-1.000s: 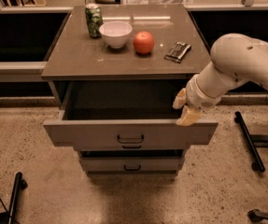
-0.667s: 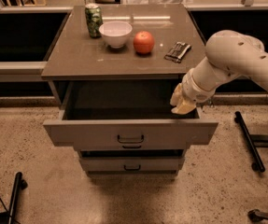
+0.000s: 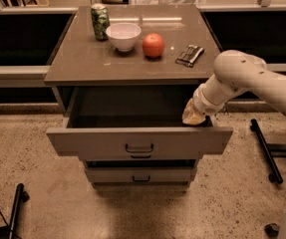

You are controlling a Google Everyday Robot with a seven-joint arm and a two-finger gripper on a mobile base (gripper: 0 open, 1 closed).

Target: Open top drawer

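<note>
The top drawer is pulled well out of the grey-brown cabinet, and its dark inside looks empty. Its flat front carries a small dark loop handle at the centre. My gripper is at the drawer's right front corner, just above its right side wall, at the end of the white arm coming in from the right. It is away from the handle.
The cabinet top holds a green can, a white bowl, an orange fruit and a small dark packet. Two narrower drawers sit shut below. Dark stand legs lie on the floor at right and bottom left.
My gripper has moved down to the drawer's right front corner. The drawer has stayed open.
</note>
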